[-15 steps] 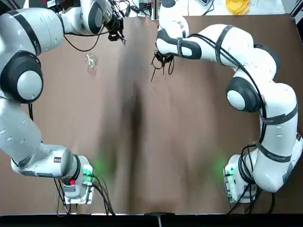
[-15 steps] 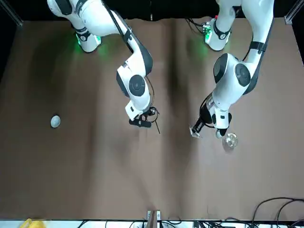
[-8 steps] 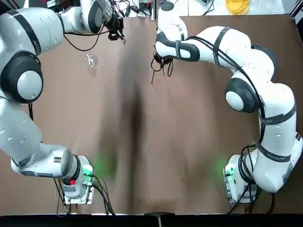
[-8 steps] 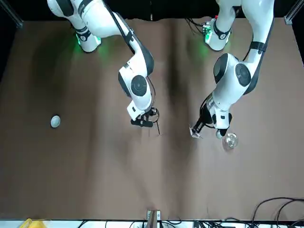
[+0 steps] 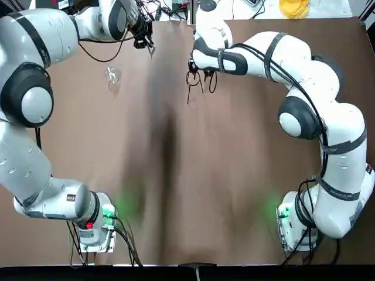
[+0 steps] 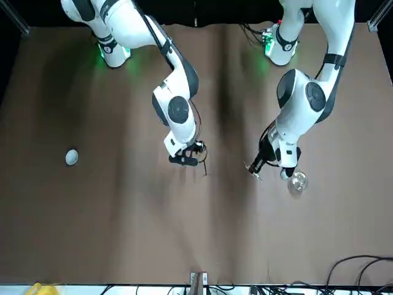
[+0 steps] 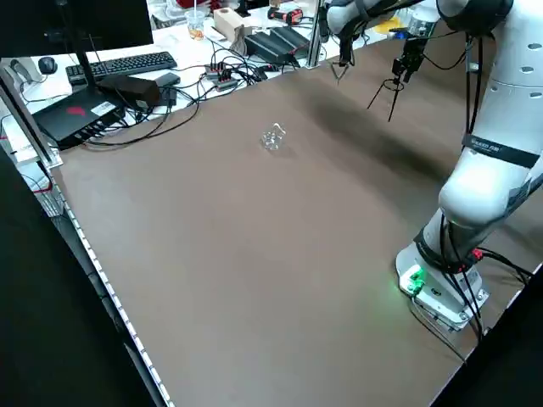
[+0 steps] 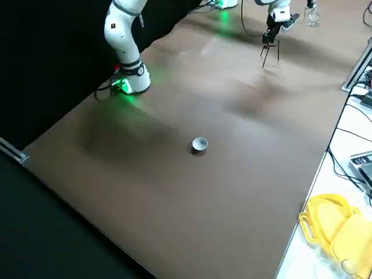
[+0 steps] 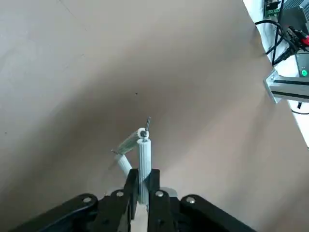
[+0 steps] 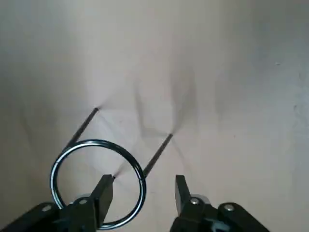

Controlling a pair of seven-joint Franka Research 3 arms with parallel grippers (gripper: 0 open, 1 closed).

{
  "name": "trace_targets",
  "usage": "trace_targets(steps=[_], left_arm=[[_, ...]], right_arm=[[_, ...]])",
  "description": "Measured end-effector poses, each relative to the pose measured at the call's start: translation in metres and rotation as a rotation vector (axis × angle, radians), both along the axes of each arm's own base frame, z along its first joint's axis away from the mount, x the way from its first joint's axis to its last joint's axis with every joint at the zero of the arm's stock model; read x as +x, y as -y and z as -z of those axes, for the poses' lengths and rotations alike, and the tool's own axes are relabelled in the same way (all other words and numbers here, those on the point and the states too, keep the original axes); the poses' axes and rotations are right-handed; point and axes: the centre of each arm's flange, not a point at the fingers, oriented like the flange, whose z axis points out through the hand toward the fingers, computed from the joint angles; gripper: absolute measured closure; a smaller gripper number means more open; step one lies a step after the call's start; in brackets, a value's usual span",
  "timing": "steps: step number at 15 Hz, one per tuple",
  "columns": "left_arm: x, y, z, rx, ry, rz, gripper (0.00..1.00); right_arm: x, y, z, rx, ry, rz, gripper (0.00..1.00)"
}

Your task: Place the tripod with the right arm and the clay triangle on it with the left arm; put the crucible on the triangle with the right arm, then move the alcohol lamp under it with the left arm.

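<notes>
The black wire tripod (image 5: 194, 85) stands on its legs near the table's far edge, a little right of centre. Its ring (image 10: 96, 183) lies partly between the spread fingers of my right gripper (image 10: 143, 180), which is open just above it. My left gripper (image 9: 142, 174) is shut on the white clay triangle (image 9: 143, 147) and hangs over the tabletop, short of the far edge, left of the tripod (image 6: 201, 161). The clear glass alcohol lamp (image 5: 112, 76) sits on the table beside the left arm. The white crucible (image 6: 72, 157) rests alone far out on the robot's right.
Cables, a keyboard (image 7: 127, 64) and boxes crowd the bench beyond the table's far and left edges. A yellow object (image 8: 334, 224) lies off the far right corner. The brown tabletop (image 5: 193, 175) stretches between the two arm bases.
The right gripper with the tripod has shifted slightly toward the far edge. The left gripper with the clay triangle has edged a little farther out.
</notes>
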Motion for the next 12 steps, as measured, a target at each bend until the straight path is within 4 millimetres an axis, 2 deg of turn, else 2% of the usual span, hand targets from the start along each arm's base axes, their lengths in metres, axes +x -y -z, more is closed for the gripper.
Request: trace_targets(steps=[4,6,7,9,12], left_arm=[[0.006,-0.001,-0.012,-0.023,0.016,-0.015,0.87],[0.006,0.002,-0.014,-0.030,0.017,-0.015,0.87],[0.006,0.004,-0.016,-0.033,0.020,-0.012,0.87],[0.006,0.005,-0.016,-0.033,0.021,-0.012,0.87],[0.006,0.006,-0.016,-0.032,0.017,-0.010,0.87]], right_arm=[[0.005,0.000,-0.009,0.013,0.015,0.006,0.39],[0.013,0.005,-0.021,0.027,0.030,0.021,0.40],[0.030,0.024,-0.051,0.050,0.058,0.057,0.40],[0.050,0.065,-0.089,0.044,0.050,0.085,0.40],[0.077,0.151,-0.139,0.021,0.016,0.073,0.40]])
